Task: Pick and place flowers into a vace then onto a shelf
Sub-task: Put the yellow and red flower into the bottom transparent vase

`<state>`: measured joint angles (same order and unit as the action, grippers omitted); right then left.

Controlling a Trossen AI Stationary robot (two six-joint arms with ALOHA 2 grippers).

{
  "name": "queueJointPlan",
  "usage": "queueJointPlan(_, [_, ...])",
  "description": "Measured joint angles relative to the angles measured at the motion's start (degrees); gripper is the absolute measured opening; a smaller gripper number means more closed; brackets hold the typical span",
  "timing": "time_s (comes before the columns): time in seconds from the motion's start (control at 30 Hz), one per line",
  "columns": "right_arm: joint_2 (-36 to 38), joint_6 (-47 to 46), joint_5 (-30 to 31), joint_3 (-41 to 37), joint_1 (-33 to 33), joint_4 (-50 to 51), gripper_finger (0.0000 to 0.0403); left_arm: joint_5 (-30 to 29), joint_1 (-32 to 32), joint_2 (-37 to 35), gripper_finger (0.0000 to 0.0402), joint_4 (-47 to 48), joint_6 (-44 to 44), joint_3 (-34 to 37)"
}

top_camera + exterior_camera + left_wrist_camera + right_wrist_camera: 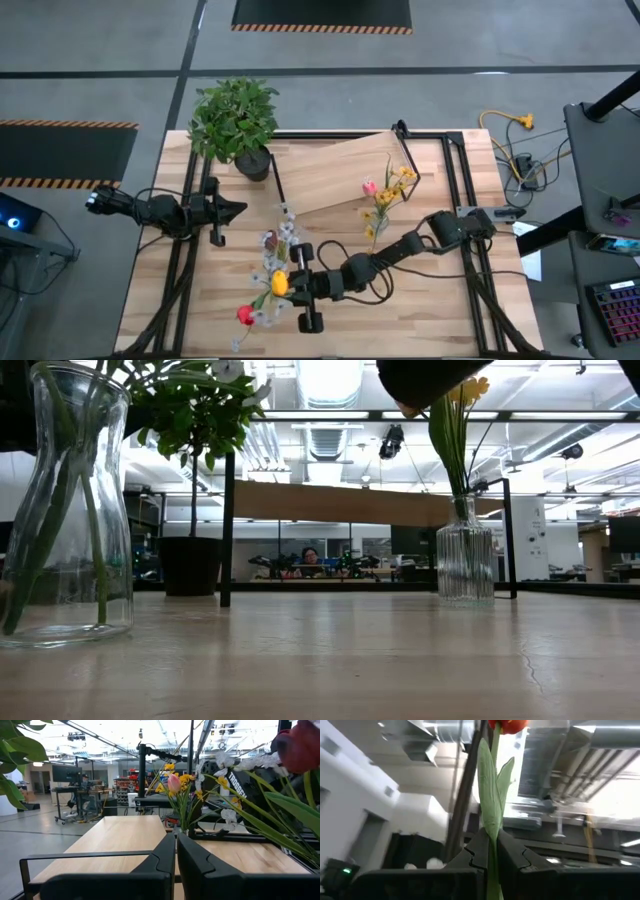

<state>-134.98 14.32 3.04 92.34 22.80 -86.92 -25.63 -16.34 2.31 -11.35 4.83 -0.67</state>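
1. the right end effector (490, 852) hangs over the near middle of the tabletop (420, 310), its fingers clamped on the green stalk of an orange tulip (279, 283); in the right wrist view the stalk and a long leaf run up between the fingers to the bloom.
2. the left end effector (176, 852) waits at the left side of the tabletop with its fingers pressed together on nothing.
3. a clear near vase (65, 510) on the tabletop already holds green stems; its blooms, a red tulip (243, 315) and pale white sprays (285, 228), show around the right end effector in the high view.
4. a ribbed vase (465, 565) with yellow blooms (398, 180) and a pink bud (369, 187) stands just beside the shelf (340, 170), at its near edge.
5. handling, judged: the stem is light and springy, and the bloom is soft. grip the bare stalk below the leaf, never the head.
6. judged: both vases are slippery glass, top-heavy with flowers; a neck grip would suit a lift onto the shelf.
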Motion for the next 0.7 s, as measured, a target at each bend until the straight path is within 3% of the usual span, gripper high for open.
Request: queueJointPlan(0.7, [-0.23,-9.71,-7.19,3.31,-2.94,5.82,0.0013,0.0,0.0,-0.02,0.0,0.0,-0.01,0.0])
